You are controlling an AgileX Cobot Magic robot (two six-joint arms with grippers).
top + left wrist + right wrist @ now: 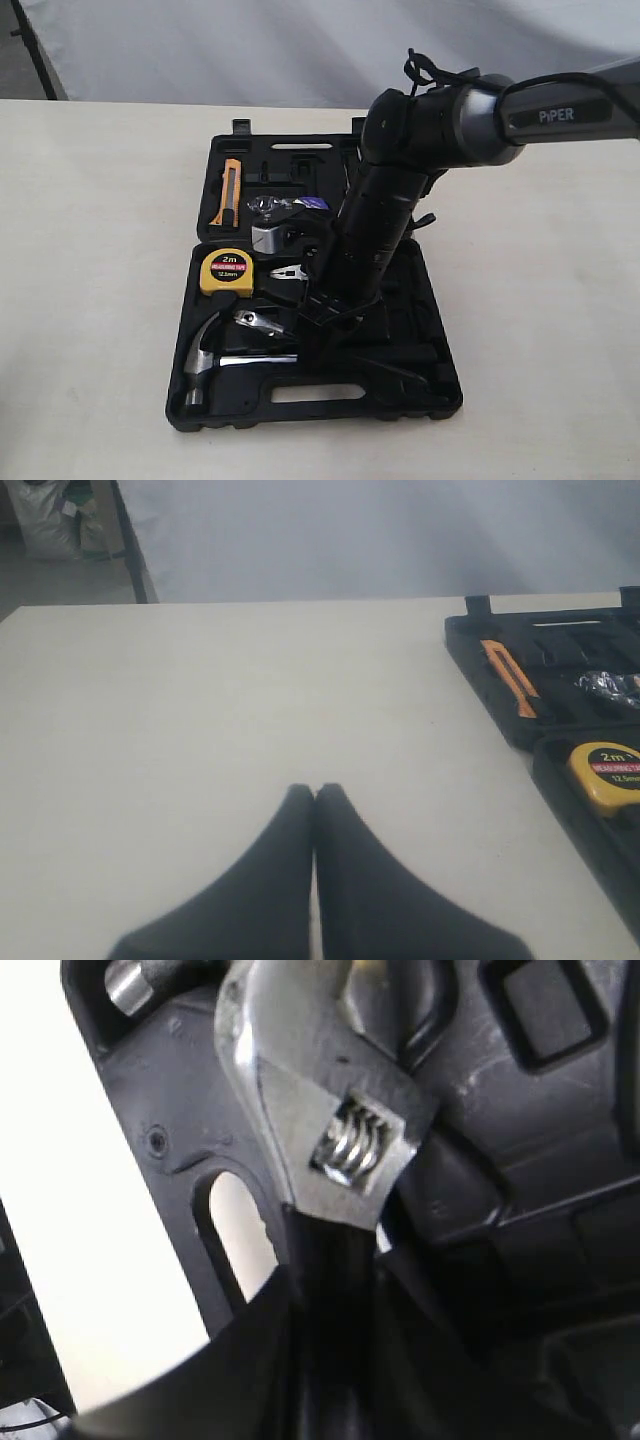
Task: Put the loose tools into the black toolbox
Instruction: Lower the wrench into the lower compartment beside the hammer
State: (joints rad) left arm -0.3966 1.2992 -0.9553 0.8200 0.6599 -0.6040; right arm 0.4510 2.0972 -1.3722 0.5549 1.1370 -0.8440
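**One wrench in the claw, low over the open case**

Two fingers of the right gripper [335, 1280] are clamped on the handle of the black-handled adjustable wrench with silver jaws [320, 1110]. Its head, with the worm screw, sticks out in front of them. It is above the moulded floor of the black plastic toolbox [230, 415], near the front edge. Whether the head already touches the plastic, the pictures do not tell.

The steel claw hammer with black rubber handle [203, 352] lies in the same half, just beside. The black tape roll in clear wrap [285, 206] lies in the lid half. The left gripper [315, 798] is closed on nothing, over the bare pale table [200, 730], apart from the case.

The placing looks nearly done, so the risks concern the release.

- **Turning in the grip:** the heavy head hangs just to one side of the fingers, so the wrench may turn between them and come down crooked.
- **Missing the recess:** if it does not meet its shaped recess, it would rest on the ridges and the lid could not shut.
- **Knocking the hammer:** a tilted head could push the hammer out of place.
- **Moving the case:** pressing down too hard may slide the light case over the smooth table, because nothing holds it.
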